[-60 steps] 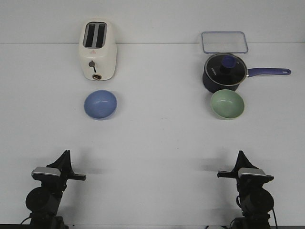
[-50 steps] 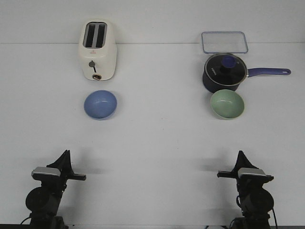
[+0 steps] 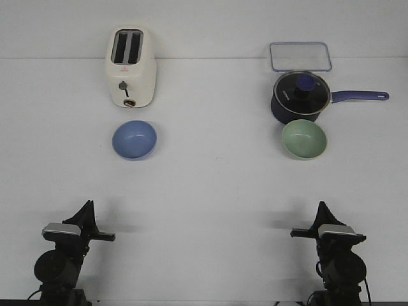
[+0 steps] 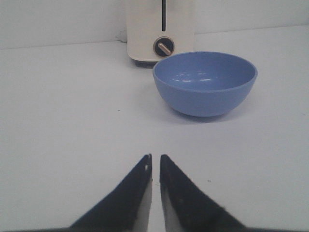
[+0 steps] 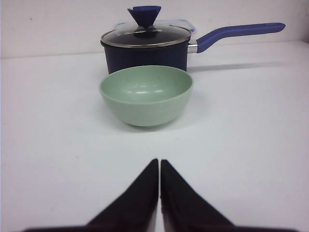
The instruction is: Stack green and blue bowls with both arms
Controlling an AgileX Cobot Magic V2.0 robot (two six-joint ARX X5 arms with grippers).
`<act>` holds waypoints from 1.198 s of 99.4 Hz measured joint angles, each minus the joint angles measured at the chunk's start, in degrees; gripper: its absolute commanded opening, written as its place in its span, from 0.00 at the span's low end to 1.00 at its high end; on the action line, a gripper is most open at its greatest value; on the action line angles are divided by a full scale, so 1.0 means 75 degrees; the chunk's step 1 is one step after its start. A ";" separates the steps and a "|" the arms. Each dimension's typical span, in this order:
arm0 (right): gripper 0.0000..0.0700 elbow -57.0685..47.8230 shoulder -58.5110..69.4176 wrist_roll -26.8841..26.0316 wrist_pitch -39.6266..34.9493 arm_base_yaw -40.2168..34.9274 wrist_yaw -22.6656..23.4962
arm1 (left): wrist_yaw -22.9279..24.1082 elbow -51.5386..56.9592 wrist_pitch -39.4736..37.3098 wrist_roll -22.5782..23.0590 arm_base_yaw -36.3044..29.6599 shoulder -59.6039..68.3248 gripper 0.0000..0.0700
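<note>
The periwinkle blue bowl stands upright on the white table at the left, in front of the toaster; it also shows in the left wrist view. The sage green bowl stands upright at the right, just in front of the saucepan; it also shows in the right wrist view. My left gripper rests near the front edge, shut and empty, well short of the blue bowl. My right gripper rests at the front right, shut and empty, well short of the green bowl.
A cream toaster stands behind the blue bowl. A dark navy lidded saucepan with its handle to the right stands close behind the green bowl. A clear rectangular container lies at the back right.
</note>
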State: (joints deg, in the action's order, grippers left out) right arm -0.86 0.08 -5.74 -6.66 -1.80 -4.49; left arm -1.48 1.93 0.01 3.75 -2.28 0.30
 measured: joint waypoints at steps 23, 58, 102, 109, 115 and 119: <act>0.01 0.0000 0.0000 0.0000 0.0000 0.0000 0.0000 | -0.0003 0.0000 0.0000 0.0000 0.0000 0.0000 0.02; 0.01 0.0000 0.0000 -0.1020 0.0189 0.0000 0.0003 | -0.0003 0.0000 0.0000 0.0000 0.0000 0.0000 0.02; 0.27 -0.3905 0.1880 -0.2098 -0.2025 -0.0003 -0.0411 | -0.0003 0.0000 0.0000 0.0000 0.0000 0.0000 0.02; 0.63 -0.4707 0.2871 -0.1830 -0.2468 -0.0003 -0.0583 | 0.0000 0.0000 0.0000 0.0000 0.0000 0.0000 0.02; 0.68 -0.5289 0.3806 -0.1676 -0.2783 0.0000 -0.0629 | -0.0003 0.0000 0.0000 0.0000 0.0000 0.0000 0.02; 0.68 -0.5607 0.4363 -0.1617 -0.2929 0.0000 -0.0629 | 0.0000 0.0000 0.0000 0.0000 0.0000 0.0000 0.02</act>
State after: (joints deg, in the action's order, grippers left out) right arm -42.92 32.80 -17.87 -28.62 -1.80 -9.21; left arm -1.48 1.93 0.01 3.75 -2.28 0.30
